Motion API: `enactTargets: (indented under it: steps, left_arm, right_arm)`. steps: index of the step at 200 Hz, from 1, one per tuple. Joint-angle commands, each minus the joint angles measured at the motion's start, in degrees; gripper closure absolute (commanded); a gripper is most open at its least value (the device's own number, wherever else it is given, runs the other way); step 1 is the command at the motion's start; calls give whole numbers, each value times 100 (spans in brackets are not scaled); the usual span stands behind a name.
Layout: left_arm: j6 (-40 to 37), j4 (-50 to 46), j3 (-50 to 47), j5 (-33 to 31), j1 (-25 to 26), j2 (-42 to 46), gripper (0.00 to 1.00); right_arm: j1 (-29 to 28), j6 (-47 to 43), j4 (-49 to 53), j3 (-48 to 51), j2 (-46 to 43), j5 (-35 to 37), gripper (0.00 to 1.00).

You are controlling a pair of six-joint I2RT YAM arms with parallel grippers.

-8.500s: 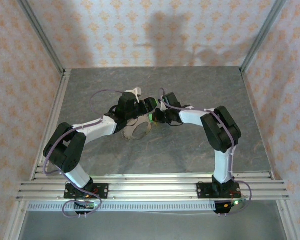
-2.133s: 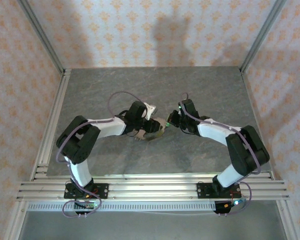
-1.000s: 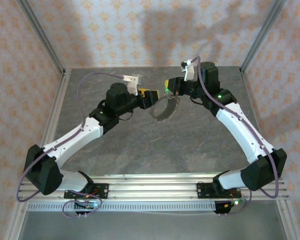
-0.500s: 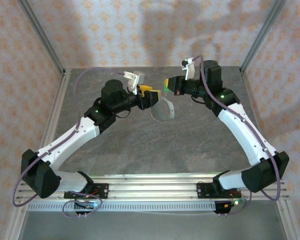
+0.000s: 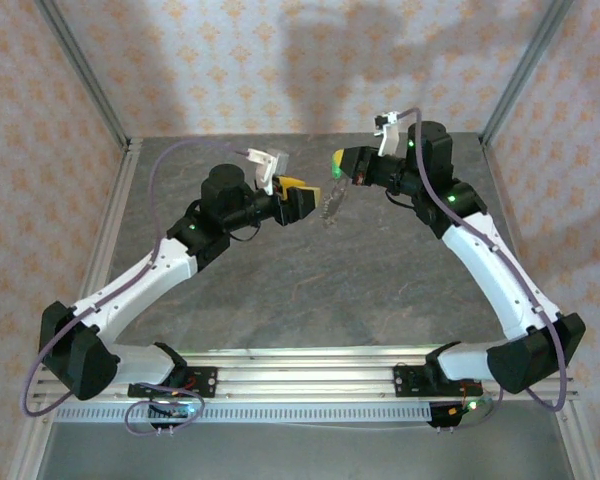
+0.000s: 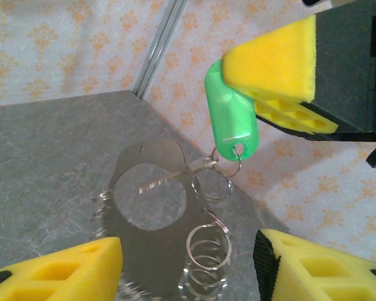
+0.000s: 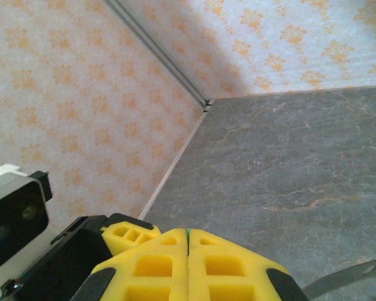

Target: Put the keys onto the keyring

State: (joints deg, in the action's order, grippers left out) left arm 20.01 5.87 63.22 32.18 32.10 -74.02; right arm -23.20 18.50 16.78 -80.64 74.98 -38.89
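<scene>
Above the far middle of the table (image 5: 280, 290), the right gripper (image 5: 338, 164) pinches one green key (image 6: 230, 119), with one keyring (image 5: 330, 205) hanging beneath. Just left, the left gripper (image 5: 304, 200) stands with jaws apart.

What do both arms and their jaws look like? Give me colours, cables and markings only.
Both the left arm and right arm have white links between bulky black joints. A thin purple cable loops along each. Small green lights glow on the joints. The jaws are black, faced with yellow pads with moulded cut-outs.
</scene>
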Motion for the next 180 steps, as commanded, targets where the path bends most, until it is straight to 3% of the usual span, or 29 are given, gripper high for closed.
enactTargets:
  steps: [1, 84, 135, 156, 180]
  left_arm:
    - [184, 338, -59, -1, -18, 272, 41]
    - [331, 352, -88, -99, 381, 480, 41]
    - [557, 729, -309, -193, 755, 350, 48]
    - [486, 692, -362, -498, 900, 276, 49]
    - [243, 510, -454, -1264, 939, 309, 49]
  right_arm:
    - [-25, 324, -368, 66, -209, 341, 100]
    - [-323, 382, -148, -46, -203, 1012, 100]
    - [-470, 356, -59, -104, -225, 1157, 100]
    - [-526, 343, -23, -141, -238, 1185, 100]
    - [-579, 330, 6, -176, -257, 1184, 100]
